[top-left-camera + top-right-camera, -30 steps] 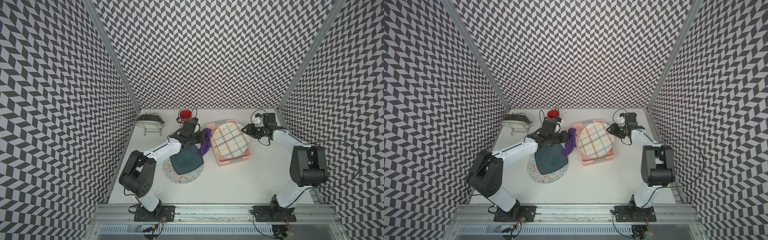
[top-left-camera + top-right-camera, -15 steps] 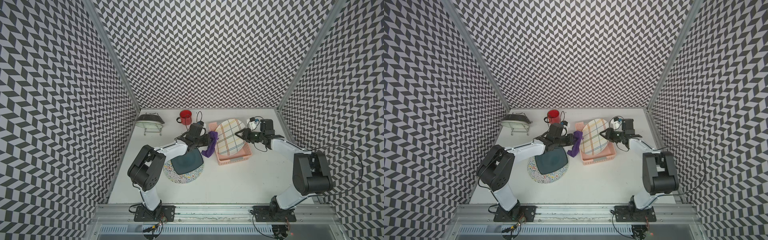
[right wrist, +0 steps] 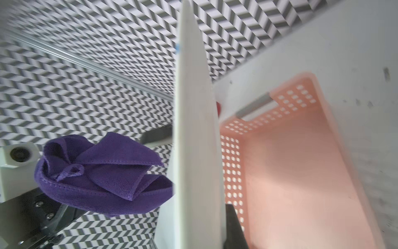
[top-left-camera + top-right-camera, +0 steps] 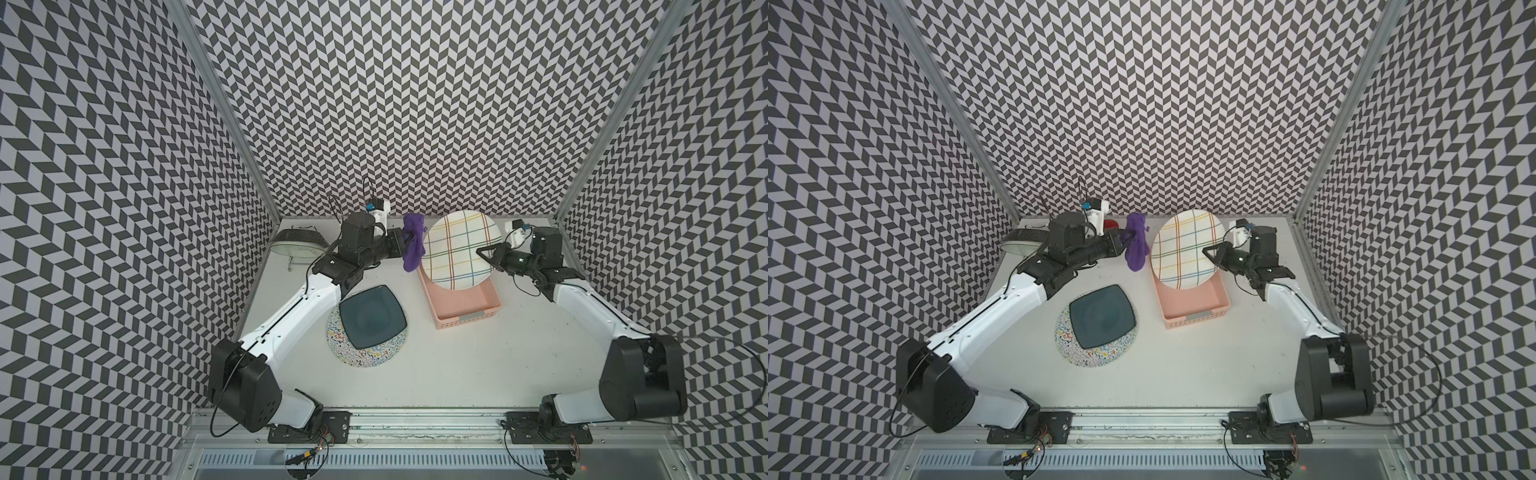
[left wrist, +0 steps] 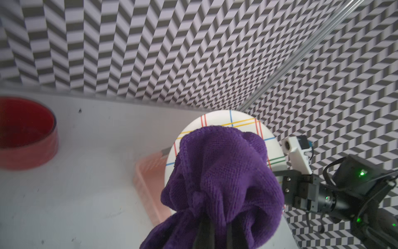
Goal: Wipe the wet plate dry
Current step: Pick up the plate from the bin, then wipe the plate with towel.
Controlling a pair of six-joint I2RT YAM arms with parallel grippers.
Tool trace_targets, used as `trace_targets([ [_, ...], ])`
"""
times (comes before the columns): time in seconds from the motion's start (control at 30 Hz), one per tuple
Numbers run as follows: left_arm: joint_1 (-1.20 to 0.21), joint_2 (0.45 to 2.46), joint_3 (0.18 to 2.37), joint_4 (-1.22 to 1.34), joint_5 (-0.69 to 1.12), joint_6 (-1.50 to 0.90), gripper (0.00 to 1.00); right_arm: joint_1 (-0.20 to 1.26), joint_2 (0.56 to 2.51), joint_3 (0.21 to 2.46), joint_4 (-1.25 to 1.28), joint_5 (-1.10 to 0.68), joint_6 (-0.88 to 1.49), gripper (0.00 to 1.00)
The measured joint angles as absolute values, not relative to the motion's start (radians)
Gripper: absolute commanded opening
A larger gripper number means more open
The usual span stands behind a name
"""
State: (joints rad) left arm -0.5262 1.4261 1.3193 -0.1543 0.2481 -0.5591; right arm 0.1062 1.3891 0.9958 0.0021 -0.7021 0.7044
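Note:
The plate (image 4: 457, 249) (image 4: 1185, 249) is white with coloured grid lines and is held up on edge, tilted, above the pink basket. My right gripper (image 4: 484, 253) (image 4: 1210, 253) (image 3: 193, 232) is shut on its right rim. In the right wrist view the plate (image 3: 193, 129) shows edge-on, with one dark finger (image 3: 233, 226) behind it. My left gripper (image 4: 405, 243) (image 4: 1125, 239) (image 5: 217, 228) is shut on a bunched purple cloth (image 4: 412, 242) (image 4: 1136, 245) (image 5: 219, 172) (image 3: 103, 172). The cloth hangs at the plate's left face (image 5: 226, 120); whether they touch I cannot tell.
The pink basket (image 4: 465, 307) (image 3: 290, 172) stands under the plate. A teal square plate (image 4: 372, 318) lies on a speckled round one (image 4: 365, 357) mid-table. A red cup (image 5: 25, 133) (image 4: 1111, 225) and a grey dish on a wire stand (image 4: 297, 243) are at the back left.
My right gripper has shut on the plate's rim and raised it from lying in the basket to standing on edge. My left arm has lifted the cloth up beside the plate.

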Motion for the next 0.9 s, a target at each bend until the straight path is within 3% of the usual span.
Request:
trace_targets([
  [0.23, -0.627, 1.511, 1.393, -0.172, 0.182, -0.489, 0.0, 0.252, 1.205, 0.908, 0.237, -0.628, 1.016, 0.0],
  [0.6, -0.817, 1.589, 1.477, -0.138, 0.157, -0.39, 0.0, 0.289, 1.265, 0.889, 0.394, -0.524, 1.35, 0.0],
  [0.9, -0.561, 1.544, 1.503, -0.175, 0.218, -0.416, 0.0, 0.363, 1.244, 0.898, 0.395, -0.501, 1.304, 0.0],
])
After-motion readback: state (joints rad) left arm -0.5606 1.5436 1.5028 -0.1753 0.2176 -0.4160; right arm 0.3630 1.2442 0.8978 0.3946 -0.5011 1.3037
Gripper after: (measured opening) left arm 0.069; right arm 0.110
